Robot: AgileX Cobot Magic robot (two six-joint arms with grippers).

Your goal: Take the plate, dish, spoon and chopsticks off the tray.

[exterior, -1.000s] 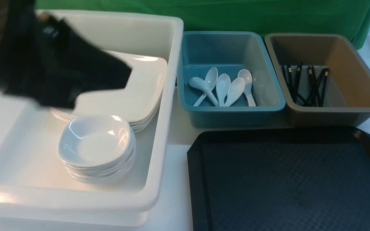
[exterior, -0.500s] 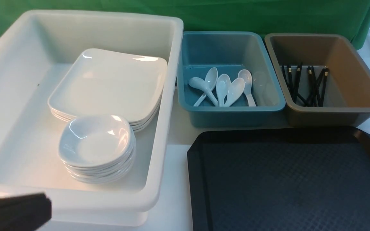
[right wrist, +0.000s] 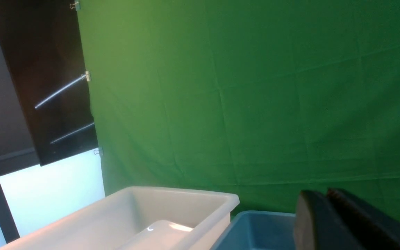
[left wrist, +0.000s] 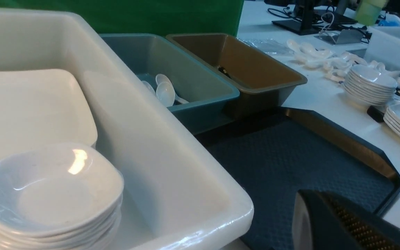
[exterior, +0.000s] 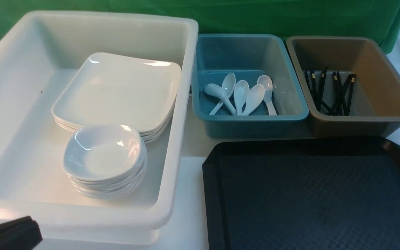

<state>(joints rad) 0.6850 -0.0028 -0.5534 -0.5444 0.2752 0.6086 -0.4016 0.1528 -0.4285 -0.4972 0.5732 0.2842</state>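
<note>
Black crosshatch-textured plastic tray (exterior: 311, 198) bare on white tabletop (exterior: 188, 208). Stacked glossy white squarish plates (exterior: 120, 90) unmoved in big white bin (exterior: 172, 146). Left gripper (exterior: 7, 234) withdrawn to near corner, closed, empty; right gripper (right wrist: 328, 222) nearly closed, empty.

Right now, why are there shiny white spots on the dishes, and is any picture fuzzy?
Front view: lamp glare glints on the top small dish and the plate; all sharp. Left wrist view: a bright spot on the dish, and the nearby fingers look blurry. Right wrist view: soft, with a washed-out pale patch beside the green cloth.
</note>
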